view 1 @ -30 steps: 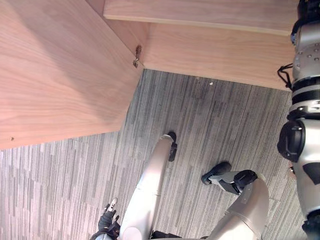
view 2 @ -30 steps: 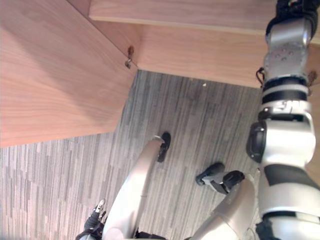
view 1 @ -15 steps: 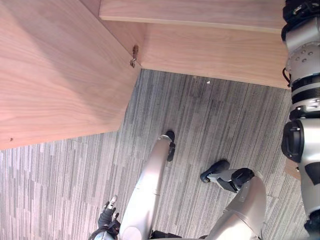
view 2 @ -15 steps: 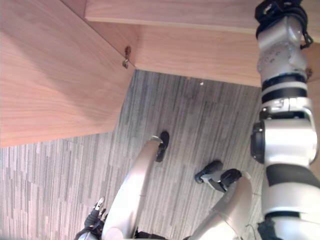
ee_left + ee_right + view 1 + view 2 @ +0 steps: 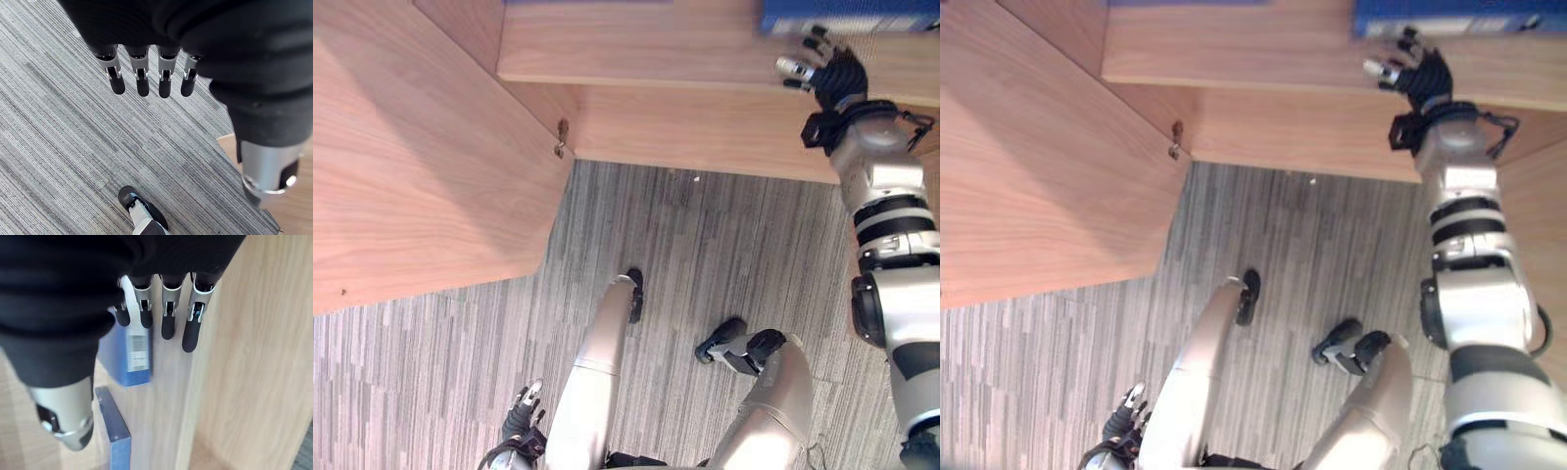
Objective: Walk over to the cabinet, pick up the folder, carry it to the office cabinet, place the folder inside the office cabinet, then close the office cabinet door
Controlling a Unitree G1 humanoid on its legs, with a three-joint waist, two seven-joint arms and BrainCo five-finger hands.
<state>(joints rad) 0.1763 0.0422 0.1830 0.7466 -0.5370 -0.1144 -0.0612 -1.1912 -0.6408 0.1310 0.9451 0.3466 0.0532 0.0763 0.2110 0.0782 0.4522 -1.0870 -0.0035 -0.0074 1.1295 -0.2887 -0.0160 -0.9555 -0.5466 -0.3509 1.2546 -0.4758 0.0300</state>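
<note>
A blue folder (image 5: 847, 15) lies on the wooden shelf (image 5: 646, 49) of the office cabinet, at the top right of the eye views. My right hand (image 5: 827, 73) hovers just in front of it, open, fingers spread and holding nothing. In the right wrist view its straight fingers (image 5: 168, 318) point at the folder (image 5: 129, 357), which has a white label, with a gap between them. My left hand (image 5: 521, 426) hangs low over the carpet, and its fingers (image 5: 142, 81) are straight and empty.
The cabinet's wooden door (image 5: 421, 147) stands swung open on my left, with a metal hinge (image 5: 560, 137) at its inner edge. A second blue folder (image 5: 115, 431) lies beside the first. Grey striped carpet (image 5: 724, 235) lies before the cabinet.
My right hand, earlier out past the top edge, has drawn back into view with its fingers spread off the folder. The whole picture has shifted, bringing the shelf and folder into sight.
</note>
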